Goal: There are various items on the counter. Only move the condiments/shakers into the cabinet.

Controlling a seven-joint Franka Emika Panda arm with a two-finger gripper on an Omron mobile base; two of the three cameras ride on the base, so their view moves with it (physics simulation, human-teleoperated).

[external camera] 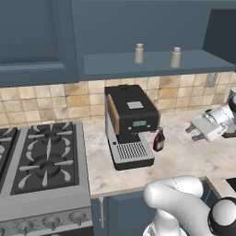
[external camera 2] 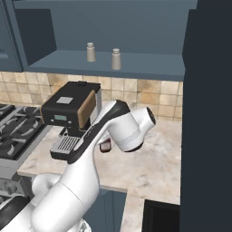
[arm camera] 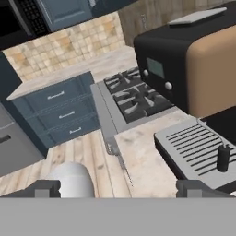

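Nearest the hand camera, two small dark fingertips (arm camera: 46, 188) set wide apart at the bottom edge, nothing between them: hand open and empty. Just beyond, the ribbed silver drip tray of the big black-and-silver coffee machine (external camera: 131, 120), with its tan side panel looming on one side and a small dark post standing on the grille. Past that, the grey stove with black burner grates (external camera: 44, 154), hard against the beige marbled stone counter (external camera: 184, 159).

Seen from the left base camera, the white two-finger hand (external camera: 197, 131) hung above the counter, to the right of the coffee machine and level with its lower half, fingers pointing left towards it. Between hand and machine stood the small dark brown-red bottle with a narrow neck (external camera: 159, 140), upright on the counter, just beside the machine's right front corner, apart from the fingers. From the right base camera, mostly hidden behind the white forearm; only a dark sliver of it visible (external camera 2: 105, 146).

Up above, in the dark blue-grey wall cabinet (external camera: 152, 62), two small pale grey-white cylindrical shakers upright on the long flat shelf floor: left shaker (external camera: 139, 53) and right shaker (external camera: 175, 57), well apart from each other. Behind the machine, a tan tiled backsplash (external camera: 50, 99).
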